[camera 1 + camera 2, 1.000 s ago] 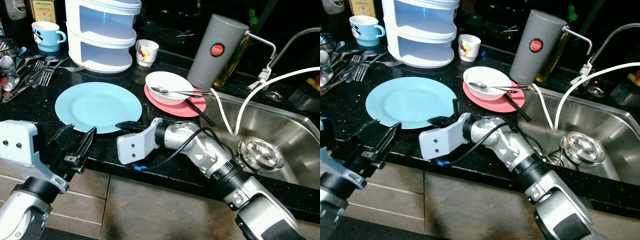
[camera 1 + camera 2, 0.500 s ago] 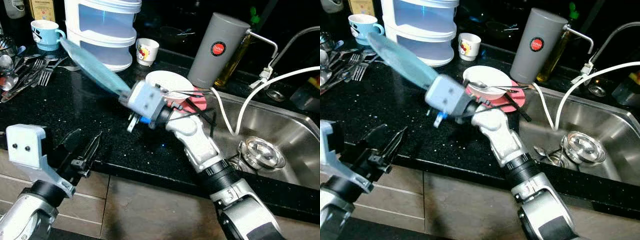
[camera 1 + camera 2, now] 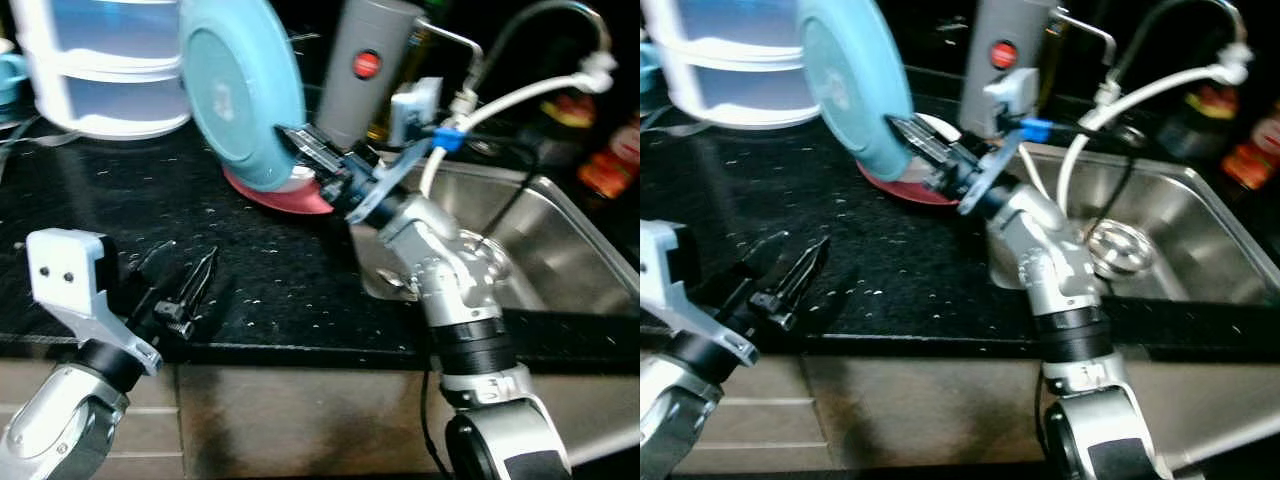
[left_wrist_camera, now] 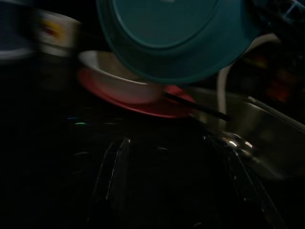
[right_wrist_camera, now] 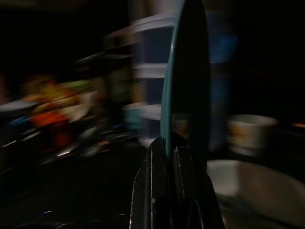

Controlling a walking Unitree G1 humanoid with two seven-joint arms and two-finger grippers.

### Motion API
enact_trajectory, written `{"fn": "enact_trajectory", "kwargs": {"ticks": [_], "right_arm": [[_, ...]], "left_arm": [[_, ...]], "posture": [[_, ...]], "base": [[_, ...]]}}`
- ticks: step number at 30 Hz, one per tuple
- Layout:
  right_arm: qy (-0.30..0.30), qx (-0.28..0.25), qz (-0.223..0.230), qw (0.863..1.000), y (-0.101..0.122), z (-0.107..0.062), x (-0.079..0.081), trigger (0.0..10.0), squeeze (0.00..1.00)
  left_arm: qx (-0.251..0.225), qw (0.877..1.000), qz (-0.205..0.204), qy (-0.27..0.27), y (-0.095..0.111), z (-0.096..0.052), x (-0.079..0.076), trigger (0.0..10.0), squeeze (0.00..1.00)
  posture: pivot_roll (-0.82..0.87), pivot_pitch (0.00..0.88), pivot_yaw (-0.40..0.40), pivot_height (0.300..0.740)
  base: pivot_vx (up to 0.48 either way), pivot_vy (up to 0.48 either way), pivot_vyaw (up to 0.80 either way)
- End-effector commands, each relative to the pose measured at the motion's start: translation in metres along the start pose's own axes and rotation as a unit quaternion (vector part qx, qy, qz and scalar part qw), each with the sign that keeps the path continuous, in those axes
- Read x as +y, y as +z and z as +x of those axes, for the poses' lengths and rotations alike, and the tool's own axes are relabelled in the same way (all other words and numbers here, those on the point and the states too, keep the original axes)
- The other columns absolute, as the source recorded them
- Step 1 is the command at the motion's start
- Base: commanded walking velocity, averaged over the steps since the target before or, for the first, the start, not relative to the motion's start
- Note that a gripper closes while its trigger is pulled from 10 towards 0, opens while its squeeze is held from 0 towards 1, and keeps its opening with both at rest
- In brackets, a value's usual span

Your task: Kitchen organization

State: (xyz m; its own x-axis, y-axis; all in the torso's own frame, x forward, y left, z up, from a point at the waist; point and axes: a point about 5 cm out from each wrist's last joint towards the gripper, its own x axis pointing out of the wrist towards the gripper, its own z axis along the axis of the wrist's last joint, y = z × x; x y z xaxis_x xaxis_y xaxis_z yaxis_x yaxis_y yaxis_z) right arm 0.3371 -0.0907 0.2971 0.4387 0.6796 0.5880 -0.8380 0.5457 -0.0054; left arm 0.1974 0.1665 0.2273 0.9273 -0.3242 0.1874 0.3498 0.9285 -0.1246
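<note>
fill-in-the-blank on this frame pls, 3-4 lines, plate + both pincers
1. The right pincer is shut on the rim of the ____ plate.
2. That plate is held nearly ____, lifted off the black counter.
3. Below the raised plate sits a white bowl on a ____ plate.
4. The left pincer hovers over the counter's front edge with its fingers ____.

Missing words: light blue; upright; pink; open

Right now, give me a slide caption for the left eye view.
Right gripper holds blue plate on edge above pink plate.
</note>
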Motion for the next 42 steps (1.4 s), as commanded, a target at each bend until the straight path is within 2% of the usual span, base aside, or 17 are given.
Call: {"fn": "enact_trajectory", "kwargs": {"ticks": [1,7,8,9,10,14,16,20,25,26,28,31,33,37,39,40,42], "right_arm": [[-0.029,-0.011,-0.002,1.000,0.010,-0.006,-0.012,0.0,0.00],[-0.071,0.006,-0.039,0.997,0.015,-0.017,-0.024,0.0,0.00],[-0.085,0.007,-0.043,0.995,0.016,-0.019,-0.027,8.4,0.00],[-0.085,0.007,-0.043,0.995,0.016,-0.019,-0.027,8.4,0.00],[-0.104,0.006,-0.052,0.993,0.016,-0.020,-0.031,10.0,0.00],[-0.147,-0.012,-0.052,0.988,0.020,-0.021,-0.041,10.0,0.00],[-0.165,-0.040,-0.018,0.985,0.026,-0.023,-0.048,10.0,0.00],[-0.150,-0.087,0.040,0.984,0.036,-0.022,-0.047,10.0,0.00],[-0.152,-0.116,0.057,0.980,0.046,-0.022,-0.049,10.0,0.00],[-0.160,-0.110,0.043,0.980,0.046,-0.023,-0.051,10.0,0.00],[-0.199,-0.052,-0.041,0.978,0.040,-0.026,-0.061,10.0,0.00],[-0.210,-0.033,-0.060,0.975,0.039,-0.030,-0.065,10.0,0.00],[-0.229,0.008,-0.104,0.968,0.039,-0.038,-0.073,10.0,0.00],[-0.232,0.067,-0.139,0.960,0.035,-0.046,-0.080,10.0,0.00],[-0.237,0.114,-0.176,0.949,0.031,-0.051,-0.084,10.0,0.00],[-0.245,0.173,-0.216,0.929,0.023,-0.059,-0.090,10.0,0.00],[-0.261,0.240,-0.252,0.900,0.011,-0.070,-0.096,10.0,0.00]], "left_arm": [[0.012,1.000,-0.004,-0.013,-0.005,0.003,-0.002,10.0,0.00],[0.011,1.000,-0.006,-0.026,-0.004,0.007,-0.004,10.0,0.00],[0.012,0.999,-0.005,-0.031,-0.005,0.008,-0.004,10.0,0.00],[0.012,0.999,-0.005,-0.031,-0.005,0.008,-0.004,10.0,0.00],[0.013,0.999,-0.005,-0.033,-0.005,0.009,-0.005,10.0,0.00],[0.013,0.999,-0.005,-0.037,-0.005,0.010,-0.005,10.0,0.00],[0.013,0.999,-0.005,-0.036,-0.005,0.010,-0.005,10.0,0.00],[0.013,0.999,-0.006,-0.035,-0.005,0.009,-0.005,10.0,0.00],[0.013,0.999,-0.007,-0.035,-0.006,0.010,-0.006,10.0,0.00],[0.013,0.999,-0.008,-0.036,-0.006,0.010,-0.006,10.0,0.00],[0.013,0.999,-0.008,-0.038,-0.006,0.010,-0.006,10.0,0.00],[0.013,0.999,-0.008,-0.039,-0.006,0.010,-0.006,10.0,0.00],[0.014,0.999,-0.008,-0.039,-0.005,0.010,-0.006,10.0,0.00],[0.015,0.999,-0.007,-0.041,-0.006,0.011,-0.006,10.0,0.00],[0.016,0.999,-0.007,-0.041,-0.006,0.011,-0.006,10.0,0.00],[0.017,0.999,-0.008,-0.042,-0.006,0.011,-0.006,10.0,0.00],[0.017,0.999,-0.008,-0.044,-0.006,0.011,-0.006,10.0,0.00]], "posture": [[0.22,0.000,-0.144,0.740],[0.21,0.000,-0.127,0.740],[0.21,0.000,-0.127,0.740],[0.21,0.000,-0.127,0.740],[0.21,0.000,-0.127,0.740],[0.22,0.000,-0.129,0.740],[0.22,0.000,-0.133,0.740],[0.22,0.000,-0.135,0.740],[0.22,0.000,-0.135,0.740],[0.22,0.000,-0.131,0.740],[0.22,0.000,-0.129,0.740],[0.22,0.000,-0.128,0.740],[0.21,0.000,-0.124,0.740],[0.21,0.000,-0.120,0.740],[0.21,0.000,-0.120,0.740],[0.21,0.000,-0.117,0.740],[0.20,0.000,-0.113,0.740]], "base": [[0.000,0.000,-0.80],[0.000,0.000,-0.62],[0.000,0.000,0.00],[0.000,0.000,0.00],[0.000,0.000,0.00],[0.000,0.000,0.00],[0.000,0.000,0.00],[0.000,0.000,0.00],[0.000,0.000,0.00],[0.000,0.000,0.00],[0.000,0.000,0.00],[0.000,0.000,0.00],[0.000,0.000,0.00],[0.000,0.000,0.00],[0.000,0.000,0.00],[0.000,0.000,0.00],[0.000,0.000,0.00]]}}
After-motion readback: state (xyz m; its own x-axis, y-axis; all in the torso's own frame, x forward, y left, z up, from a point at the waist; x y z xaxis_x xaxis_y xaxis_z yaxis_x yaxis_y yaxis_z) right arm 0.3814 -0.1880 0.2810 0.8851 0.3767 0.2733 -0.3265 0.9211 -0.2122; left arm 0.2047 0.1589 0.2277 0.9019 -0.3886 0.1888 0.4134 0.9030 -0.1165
